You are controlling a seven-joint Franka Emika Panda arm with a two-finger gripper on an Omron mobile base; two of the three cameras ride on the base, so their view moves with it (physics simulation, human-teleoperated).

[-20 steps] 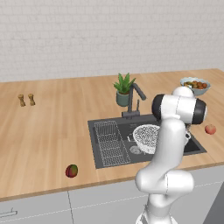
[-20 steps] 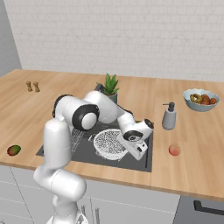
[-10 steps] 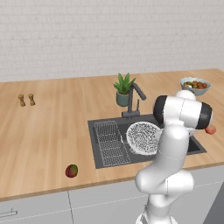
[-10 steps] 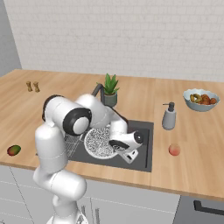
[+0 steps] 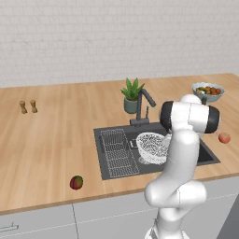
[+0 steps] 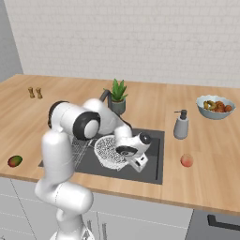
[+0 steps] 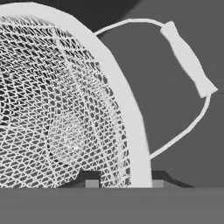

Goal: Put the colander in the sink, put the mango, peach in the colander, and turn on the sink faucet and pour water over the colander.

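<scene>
The white wire-mesh colander [image 5: 151, 145] [image 6: 110, 150] sits in the dark grey sink [image 5: 116, 164] [image 6: 153, 168], right of the ribbed drainboard. My gripper [image 6: 122, 156] [image 7: 124, 183] is low at the colander's near-right rim, one fingertip inside the mesh [image 7: 65, 109] and one outside, closed on the rim beside a wire handle [image 7: 188, 59]. The mango [image 5: 76, 182] [image 6: 15, 161] lies on the counter left of the sink near the front edge. On the counter right of the sink rests the peach [image 5: 224, 137] [image 6: 187, 161]. The sink faucet [image 5: 144, 105] [image 6: 105, 96] stands behind the basin with no water running.
A potted plant [image 5: 132, 95] [image 6: 118, 97] stands behind the faucet. A soap dispenser [image 6: 181, 125] and a grey-blue bowl of fruit [image 5: 207, 90] [image 6: 215, 107] sit right of the sink. Two small shakers [image 5: 28, 107] [image 6: 35, 93] are far left.
The arm swung and carried the colander a little leftward in the basin, tipping it. The fruit has not moved.
</scene>
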